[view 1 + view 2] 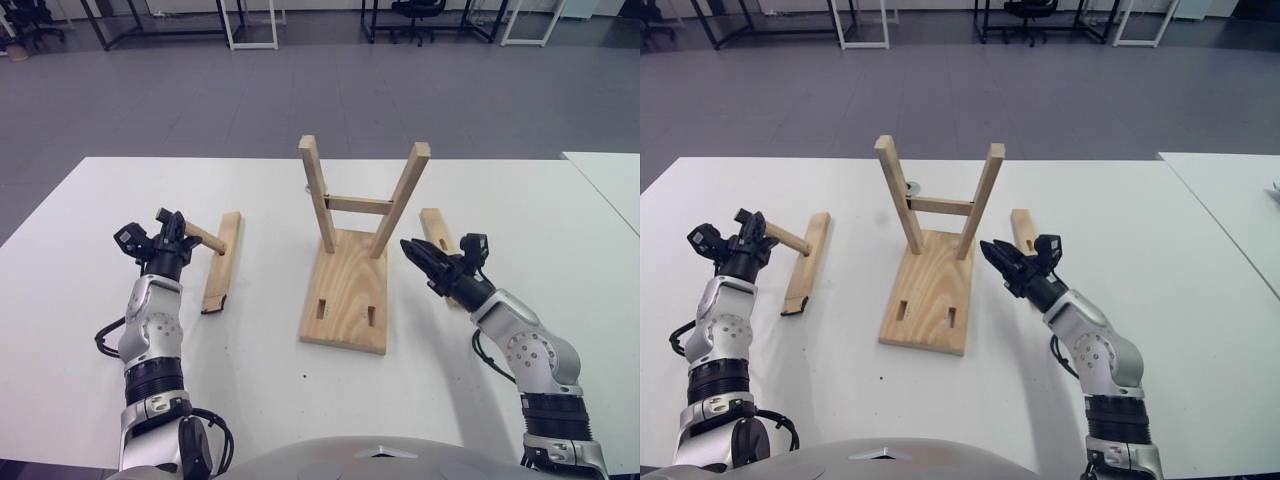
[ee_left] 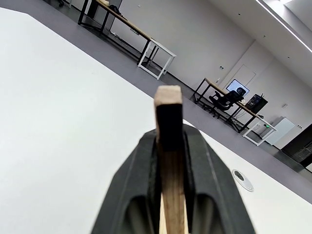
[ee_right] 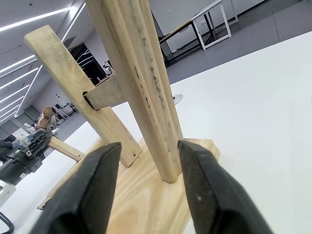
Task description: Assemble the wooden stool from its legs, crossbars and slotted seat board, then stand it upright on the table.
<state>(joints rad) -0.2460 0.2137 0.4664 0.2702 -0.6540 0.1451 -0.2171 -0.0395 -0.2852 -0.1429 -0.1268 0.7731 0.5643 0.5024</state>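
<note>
The slotted seat board (image 1: 345, 300) lies flat at mid-table. Two legs (image 1: 318, 195) (image 1: 402, 198) stand in its far slots, joined by a crossbar (image 1: 358, 205). A third leg (image 1: 222, 262) lies to the left with a second crossbar (image 1: 205, 238) sticking out of it. My left gripper (image 1: 176, 234) is shut on that crossbar's free end (image 2: 168, 107). A fourth leg (image 1: 437, 232) lies to the right of the board. My right gripper (image 1: 412, 252) hovers open just right of the right standing leg (image 3: 146, 87), its fingers (image 3: 97, 190) apart with nothing between them.
A round grommet (image 1: 912, 186) sits in the table behind the standing legs. A second white table (image 1: 610, 180) begins at the far right. The table's far edge (image 1: 200, 158) meets open grey floor, with desks and chairs beyond.
</note>
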